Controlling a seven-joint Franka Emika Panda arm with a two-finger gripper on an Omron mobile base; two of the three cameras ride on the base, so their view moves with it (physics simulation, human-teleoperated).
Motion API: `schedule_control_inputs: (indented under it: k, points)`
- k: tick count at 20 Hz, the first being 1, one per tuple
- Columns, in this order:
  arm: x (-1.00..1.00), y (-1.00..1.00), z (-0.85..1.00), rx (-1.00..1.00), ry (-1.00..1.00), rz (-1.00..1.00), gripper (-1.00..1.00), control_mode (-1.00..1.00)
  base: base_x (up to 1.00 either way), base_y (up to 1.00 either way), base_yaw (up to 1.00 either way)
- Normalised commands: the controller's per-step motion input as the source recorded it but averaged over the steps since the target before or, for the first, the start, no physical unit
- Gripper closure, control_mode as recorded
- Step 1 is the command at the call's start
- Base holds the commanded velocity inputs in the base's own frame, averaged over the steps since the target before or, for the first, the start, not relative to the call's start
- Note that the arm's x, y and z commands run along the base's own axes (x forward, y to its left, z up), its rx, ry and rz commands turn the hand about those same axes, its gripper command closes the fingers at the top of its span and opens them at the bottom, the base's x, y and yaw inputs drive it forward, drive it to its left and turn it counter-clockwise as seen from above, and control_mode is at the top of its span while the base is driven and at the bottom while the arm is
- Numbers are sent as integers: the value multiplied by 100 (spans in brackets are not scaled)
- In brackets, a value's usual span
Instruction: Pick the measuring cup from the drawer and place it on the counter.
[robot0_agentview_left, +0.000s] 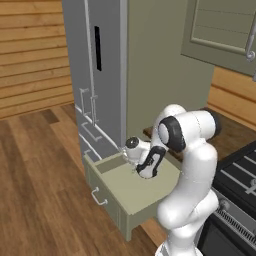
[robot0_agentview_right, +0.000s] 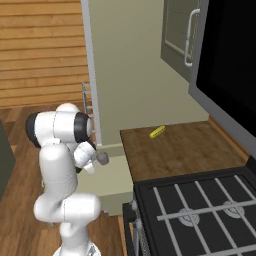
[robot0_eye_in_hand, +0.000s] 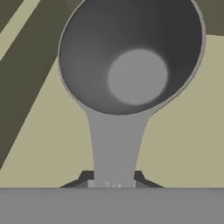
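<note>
The white arm (robot0_agentview_left: 187, 165) reaches down into the open drawer (robot0_agentview_left: 131, 192).

The measuring cup (robot0_eye_in_hand: 131, 74) under my pincer looks like matt grey metal — smooth, with a soft sheen in its bowl. The drawer (robot0_agentview_left: 131, 192) is flat, matt olive-beige. The tabletop (robot0_agentview_right: 175, 150) is dark wood grain — and the floor (robot0_agentview_left: 40, 180) is planked wood.

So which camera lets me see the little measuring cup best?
The hand view. There the measuring cup looms large: round grey bowl, straight handle running down into the shut end effector. In the right base view it's just a small grey blob by the arm. In the left base view the arm hides it.
</note>
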Motion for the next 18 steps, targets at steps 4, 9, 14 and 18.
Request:
schedule_control_inputs:
  k: [4, 9, 14, 18]
  points:
    - [-62, 39, 100, -35, -20, 6, 100, -100, 0, 0, 0]
    - [-13, 25, 100, -26, 0, -1, 100, -100, 0, 0, 0]
    - [1, -62, 100, -16, -1, -4, 100, -100, 0, 0, 0]
    - [4, -87, 100, -2, 13, -5, 100, -100, 0, 0, 0]
